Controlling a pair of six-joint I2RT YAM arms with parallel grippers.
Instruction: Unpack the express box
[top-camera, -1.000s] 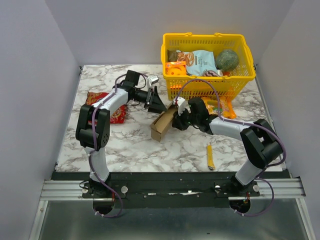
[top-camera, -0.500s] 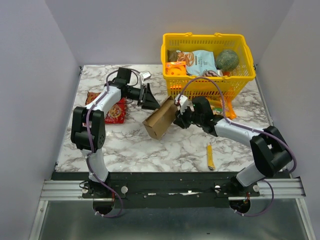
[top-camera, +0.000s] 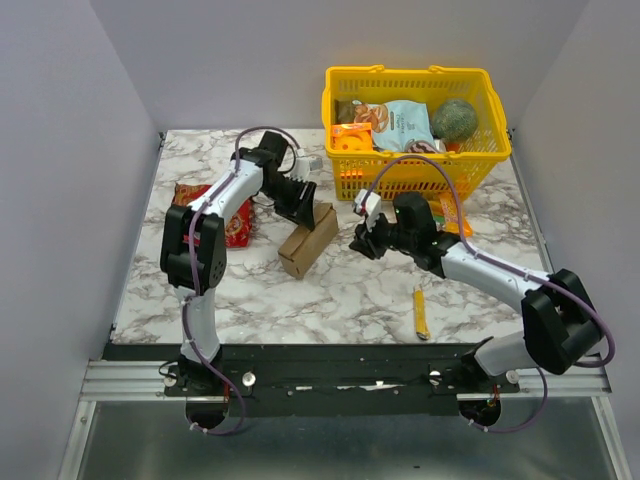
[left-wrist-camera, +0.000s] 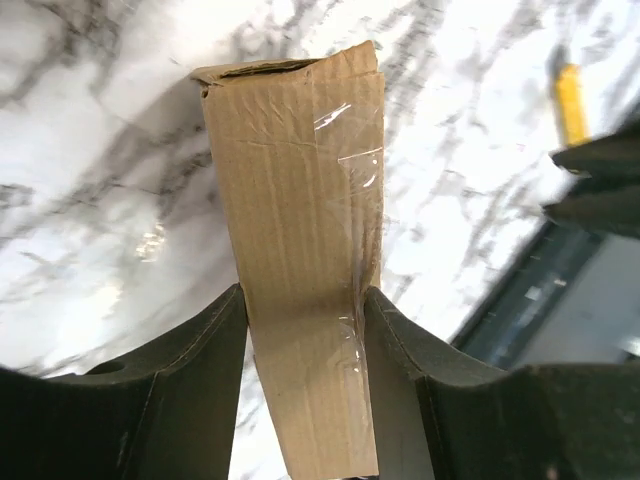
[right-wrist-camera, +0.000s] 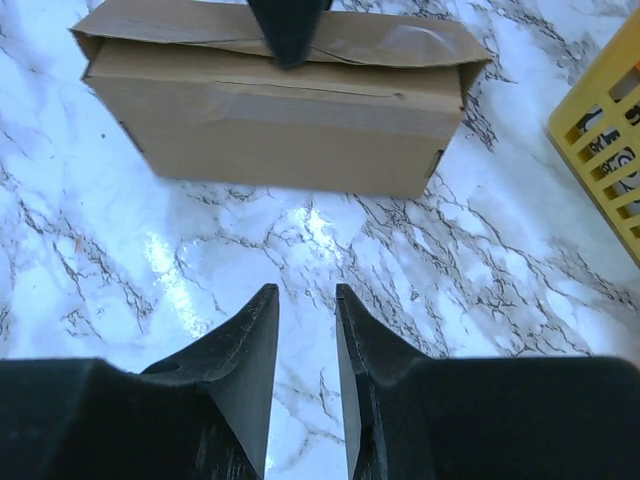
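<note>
The express box (top-camera: 307, 240), plain brown cardboard with clear tape along its seam, is held over the marble table left of centre. My left gripper (top-camera: 306, 206) is shut on its middle; in the left wrist view the box (left-wrist-camera: 300, 180) runs out from between both fingers (left-wrist-camera: 190, 370). My right gripper (top-camera: 358, 240) hovers just right of the box, apart from it. From the right wrist the box (right-wrist-camera: 270, 130) lies ahead of my right gripper (right-wrist-camera: 307, 295), whose jaws stand a narrow gap apart with nothing between them. The box flaps look closed.
A yellow basket (top-camera: 415, 165) full of snacks stands at the back right. A red snack bag (top-camera: 235, 228) lies left of the box, an orange bag (top-camera: 452, 215) sits in front of the basket, and a yellow cutter (top-camera: 421, 312) lies near the front right.
My right gripper has let go of the box and moved up. The box came down, and my left gripper closed on its middle.
</note>
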